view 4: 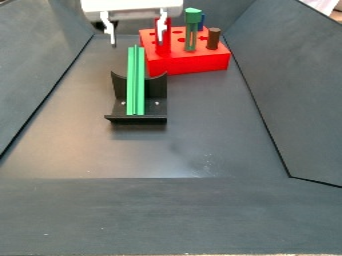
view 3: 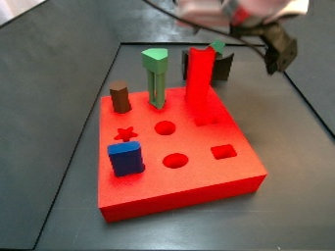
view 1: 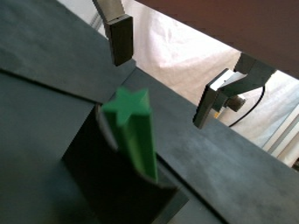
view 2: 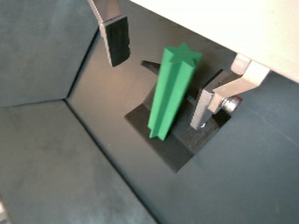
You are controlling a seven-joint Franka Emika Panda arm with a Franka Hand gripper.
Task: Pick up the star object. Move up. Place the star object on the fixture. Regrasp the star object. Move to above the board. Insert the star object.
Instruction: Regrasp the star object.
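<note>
The star object (view 4: 135, 78), a long green peg, leans at a slant against the dark fixture (view 4: 147, 110). Both wrist views show its star-shaped top (view 1: 128, 107) (view 2: 180, 56) on the fixture (view 1: 107, 179) (view 2: 177, 149). My gripper (view 4: 135, 34) hovers just over the peg's upper end, open, with one finger (view 2: 118, 41) on each side and clear of it. Nothing is held. In a side view the gripper (view 3: 249, 47) is behind the red board (view 3: 197, 181), where the peg's tip (view 3: 217, 45) and the fixture (view 3: 220, 69) peek out.
The board (view 4: 201, 60) carries a tall red post (view 3: 199, 83), a green peg with a triangular top (view 3: 156, 76), a short brown cylinder (view 3: 120, 98) and a blue block (view 3: 124, 157). Dark sloping walls (view 4: 54, 90) line the floor.
</note>
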